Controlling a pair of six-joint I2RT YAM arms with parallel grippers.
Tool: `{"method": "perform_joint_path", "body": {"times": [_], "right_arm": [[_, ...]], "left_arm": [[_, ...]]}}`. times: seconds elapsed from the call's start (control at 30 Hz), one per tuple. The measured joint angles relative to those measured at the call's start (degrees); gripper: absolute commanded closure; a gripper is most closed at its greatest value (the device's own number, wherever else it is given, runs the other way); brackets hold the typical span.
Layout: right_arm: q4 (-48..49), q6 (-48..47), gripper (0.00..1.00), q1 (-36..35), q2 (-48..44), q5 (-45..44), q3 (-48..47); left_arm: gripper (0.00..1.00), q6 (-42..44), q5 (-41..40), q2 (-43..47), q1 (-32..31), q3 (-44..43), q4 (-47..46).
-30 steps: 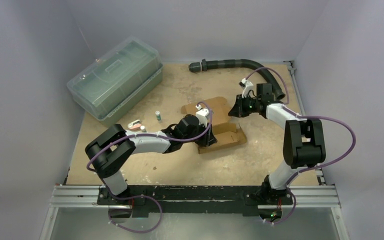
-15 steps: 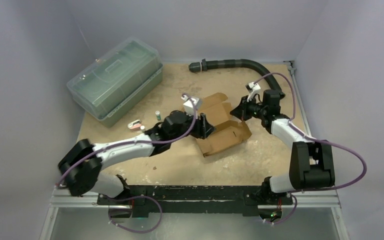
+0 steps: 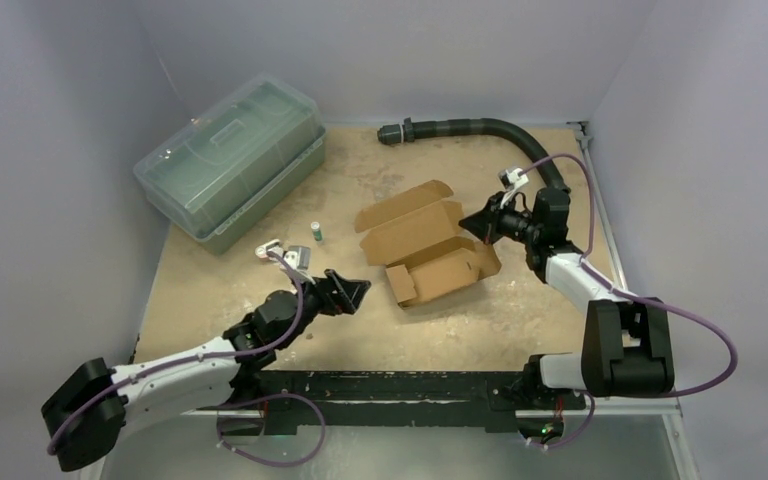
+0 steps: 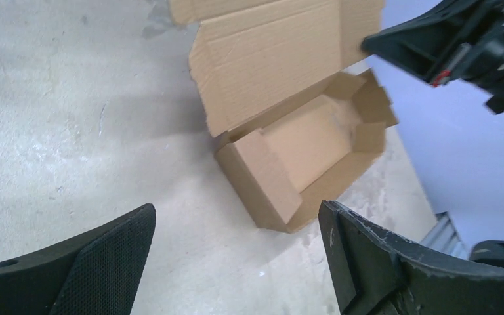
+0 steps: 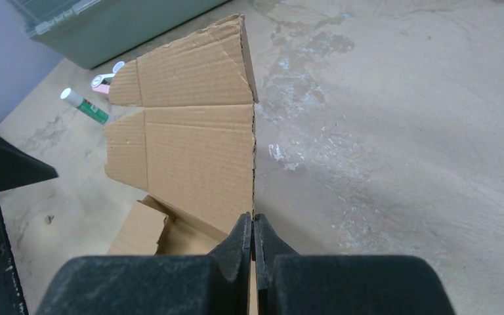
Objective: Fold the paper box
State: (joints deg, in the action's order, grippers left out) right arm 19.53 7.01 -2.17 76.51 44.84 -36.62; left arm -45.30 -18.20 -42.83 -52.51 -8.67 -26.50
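The paper box (image 3: 427, 246) is a brown cardboard carton in the middle of the table, its tray formed and its lid flap (image 5: 190, 138) standing up and open. My right gripper (image 3: 470, 226) is shut on the lid's right edge, its fingertips (image 5: 243, 231) pinching the cardboard. My left gripper (image 3: 357, 292) hovers left of and nearer than the box, wide open and holding nothing. In the left wrist view the box (image 4: 295, 144) lies beyond the spread fingers (image 4: 98, 262), clear of them.
A large clear greenish lidded plastic bin (image 3: 230, 160) stands at the back left. A black corrugated hose (image 3: 470, 128) runs along the back edge. A small green-white tube (image 3: 316, 232) and a pink-white item (image 3: 268, 250) lie left of the box.
My left gripper let go of the box, opened wide and pulled back toward the near left. My right gripper kept its pinch on the lid, which now stands more upright.
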Motion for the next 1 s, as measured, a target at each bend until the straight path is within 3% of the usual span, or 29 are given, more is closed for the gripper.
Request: {"method": "perform_joint_path", "body": {"times": [0.17,0.3,0.47,0.57,0.83,1.0], "right_arm": [[1.9,0.0,1.0,0.2,0.0,2.3,0.6],[3.0,0.0,1.0,0.8,0.0,4.0,1.0],[4.0,0.1,1.0,1.4,0.0,5.5,1.5],[4.4,0.1,1.0,1.4,0.0,5.9,1.5],[4.9,0.1,1.0,1.4,0.5,6.3,1.5],[5.0,0.1,1.0,1.5,1.0,6.3,1.5]], "left_arm": [[0.07,0.1,-1.2,-11.0,0.0,-0.8,-5.8],[0.15,1.7,-2.1,-20.3,0.7,-2.4,-15.1],[0.27,1.8,-0.5,-32.6,5.9,-3.2,-27.6],[0.29,1.3,1.0,-38.1,8.4,-3.5,-34.1],[0.42,1.6,7.2,-45.6,9.7,-7.1,-43.7],[0.55,2.4,10.6,-48.0,9.8,-9.7,-44.7]]}}
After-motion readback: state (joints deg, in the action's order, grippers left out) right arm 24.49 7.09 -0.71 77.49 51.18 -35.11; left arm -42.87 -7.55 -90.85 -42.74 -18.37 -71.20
